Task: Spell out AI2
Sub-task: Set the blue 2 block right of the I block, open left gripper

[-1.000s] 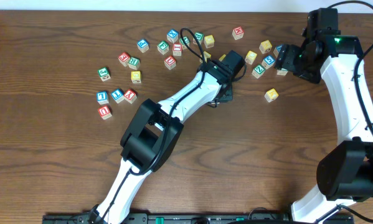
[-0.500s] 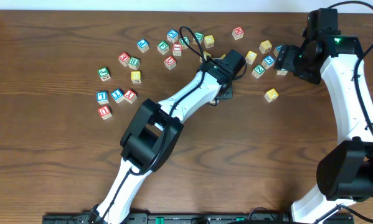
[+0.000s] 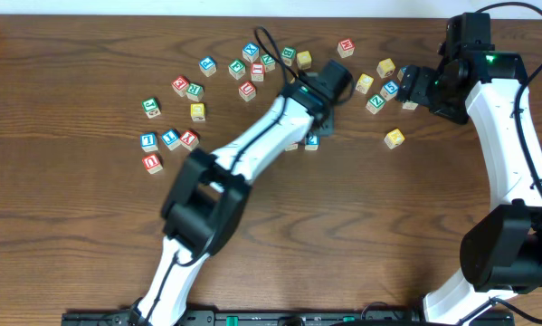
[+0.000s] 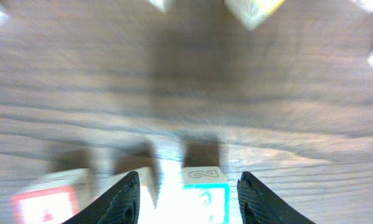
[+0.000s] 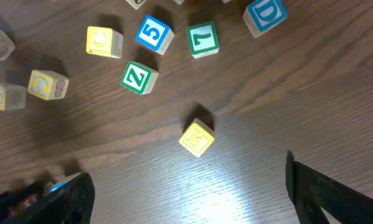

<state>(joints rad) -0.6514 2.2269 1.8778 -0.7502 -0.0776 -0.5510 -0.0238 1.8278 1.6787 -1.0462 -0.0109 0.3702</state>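
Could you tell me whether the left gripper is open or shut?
Open. In the left wrist view, the left gripper has its fingers spread wider than the 2 block lying between them.

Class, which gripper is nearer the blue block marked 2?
Left. The left gripper hangs over the blue block; the right gripper hovers well away, near a yellow block.
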